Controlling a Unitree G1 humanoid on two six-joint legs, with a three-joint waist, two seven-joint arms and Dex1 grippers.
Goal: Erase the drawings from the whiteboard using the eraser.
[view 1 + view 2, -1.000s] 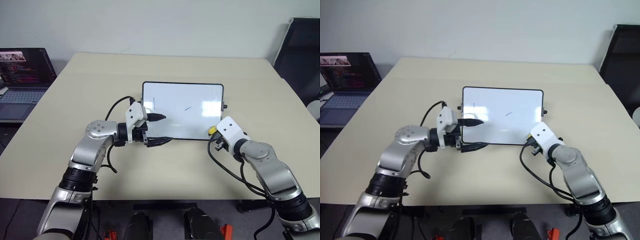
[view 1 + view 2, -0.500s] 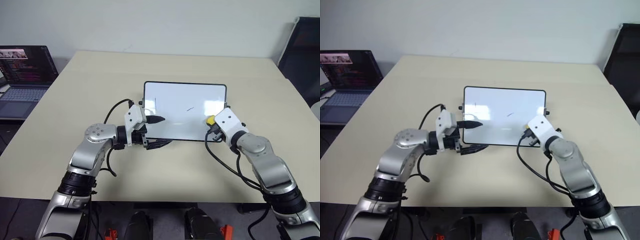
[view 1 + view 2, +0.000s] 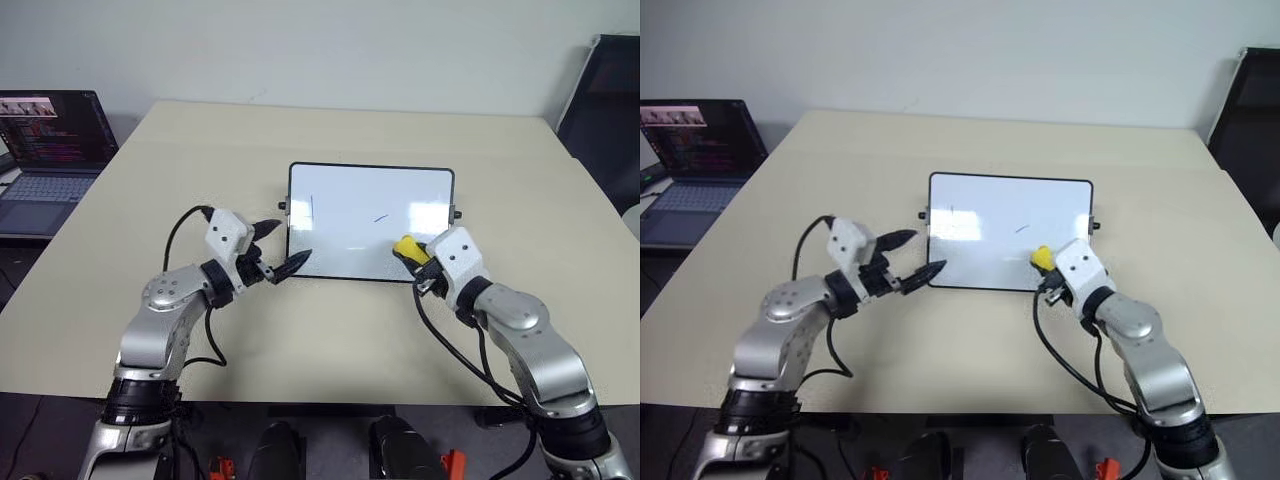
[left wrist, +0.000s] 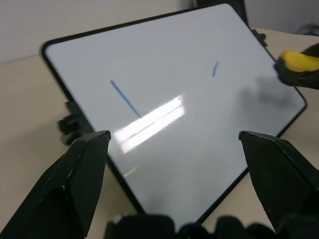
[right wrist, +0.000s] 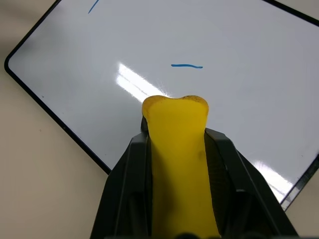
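Erasing not started yet, by the look of it: 2 drawings remain on the whiteboard point(image 3: 370, 220), a longer stroke point(image 4: 125, 99) near its left edge and a short dash point(image 5: 187, 65) near the middle. Right gripper point(image 5: 175, 107) has its fingers clamped on the eraser point(image 3: 407, 247), over the board's lower right part. Left gripper point(image 3: 273, 247) sits just off the board's left edge, fingers wide, holding nothing. Both marks left to wipe.
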